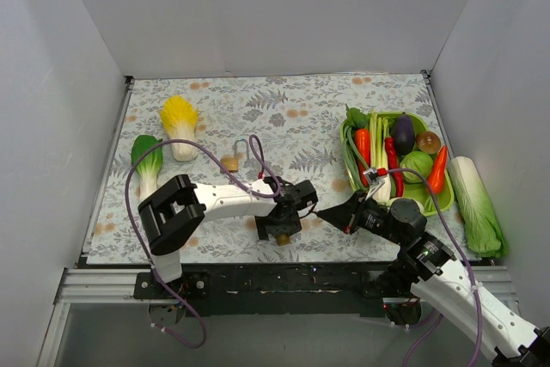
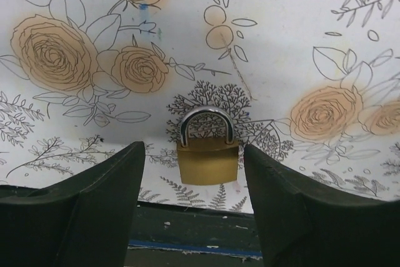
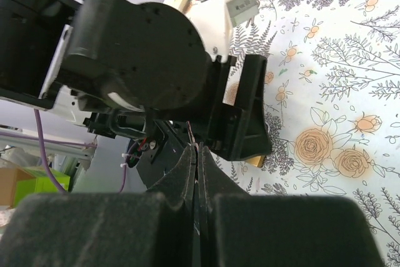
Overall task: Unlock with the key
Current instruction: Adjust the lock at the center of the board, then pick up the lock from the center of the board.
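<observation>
The padlock [image 2: 207, 154] is at 6 o'clock on the table [image 1: 258, 109], very near to the front edge of the flowered cloth, with its shackle shut and pointing to 12 o'clock. The left gripper [image 2: 194, 151] is over it with the fingers spread, one at 9 o'clock and one at 3 o'clock of the brass body, and neither touches it. The right gripper [image 3: 195, 152] waits at 3 o'clock of the lock, its tip aimed at the left one. Its fingers are pressed together, with perhaps a thin sliver between them. I cannot tell if this is the key.

What worries me is the edge. If one finger meets the body before the other, I think it will push or turn the lock, and the lock could slide toward the dark rail at 6 o'clock. A grip on the smooth brass sides may also slip when the key presses in. The two grippers are already close, so the right tip may knock the left finger. I cannot see the keyhole, so a wrong angle could bend the key or twist it out of the pinch
</observation>
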Tool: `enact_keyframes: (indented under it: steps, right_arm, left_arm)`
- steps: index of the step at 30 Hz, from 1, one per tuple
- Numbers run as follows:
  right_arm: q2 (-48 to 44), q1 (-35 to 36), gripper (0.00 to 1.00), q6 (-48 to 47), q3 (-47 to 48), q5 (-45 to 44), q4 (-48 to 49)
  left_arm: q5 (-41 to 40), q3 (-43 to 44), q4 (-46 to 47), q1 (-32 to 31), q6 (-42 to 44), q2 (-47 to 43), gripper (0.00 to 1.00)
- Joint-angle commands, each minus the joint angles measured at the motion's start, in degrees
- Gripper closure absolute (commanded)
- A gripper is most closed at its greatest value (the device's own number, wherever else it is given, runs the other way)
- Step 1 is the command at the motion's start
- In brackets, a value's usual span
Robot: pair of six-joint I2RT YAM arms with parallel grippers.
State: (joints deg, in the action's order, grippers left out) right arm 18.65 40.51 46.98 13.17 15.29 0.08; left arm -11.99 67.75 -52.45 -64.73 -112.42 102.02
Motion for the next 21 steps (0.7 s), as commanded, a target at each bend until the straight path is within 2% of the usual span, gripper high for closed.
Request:
enact_keyframes:
  steps: [1,4,9,13,17,19,21]
  right_arm:
    - [-1.3,-0.3,0.99,-0.2,0.6,0.8,1.2]
    - [-1.8,-0.3,0.99,-0.3,0.8,0.6,1.0]
    - [-2.0,-0.2,0.99,-0.4,1.3,0.4,0.5]
    - [-2.0,-0.3,0.99,-0.5,0.9,-0.1,0.5]
    - [-2.8,-0.3,0.99,-1.0,0.6,-1.6,-1.7]
    - [-3.8,-0.2,0.99,-1.5,0.1,-2.6,-3.1]
    - [-4.2,-0.2,0.99,-1.4,-0.7,-3.2,-2.9]
  left_arm:
    - [-0.5,2.2,-1.0,-0.1,-2.7,0.8,0.37]
    - [1.9,1.0,1.7,-0.1,-2.5,1.6,0.37]
    - [2.0,-0.2,0.5,-1.5,-3.3,2.3,0.41]
    - [3.5,-1.8,4.0,-1.8,-3.5,1.9,0.54]
    - [4.1,-2.7,8.0,-2.1,-4.5,1.6,0.88]
    - [2.9,-4.7,9.7,-1.5,-6.3,-1.4,0.99]
    - [2.6,-6.8,13.0,-0.2,-8.5,-4.7,1.00]
